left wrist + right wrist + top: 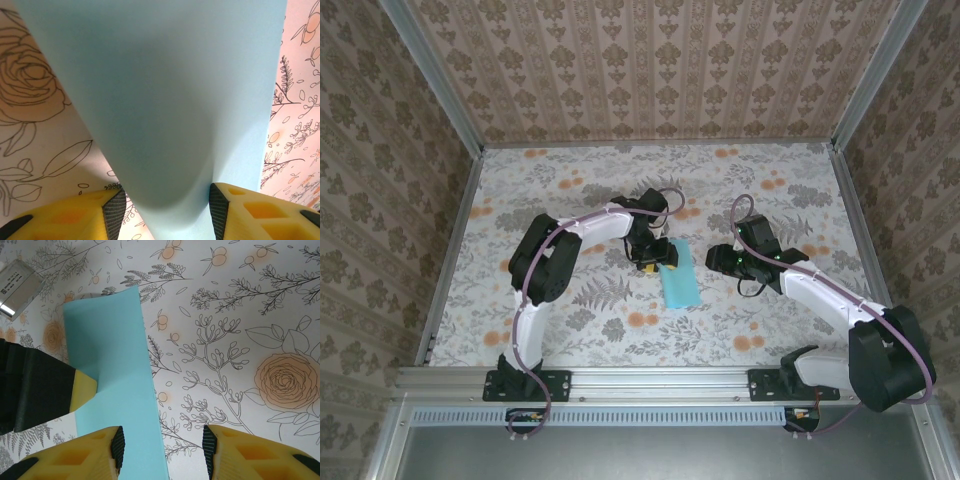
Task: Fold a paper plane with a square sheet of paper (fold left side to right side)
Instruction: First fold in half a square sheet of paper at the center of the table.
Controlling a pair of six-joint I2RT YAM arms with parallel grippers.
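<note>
The turquoise square sheet of paper [679, 280] is a long narrow folded rectangle, lying mid-table, slightly tilted, top layer bowed up.

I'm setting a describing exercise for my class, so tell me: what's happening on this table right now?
Two robot arms are working on a light blue sheet of paper, already folded into a narrow strip on the flowered table. The left gripper is at the strip's left long edge, jaws either side of the bowed paper; whether they pinch it is unclear. The right gripper hovers beside it, jaws open.

paper [679, 283]: turquoise | table [570, 180]: white, orange-grey floral | walls [650, 70]: brown damask
</note>
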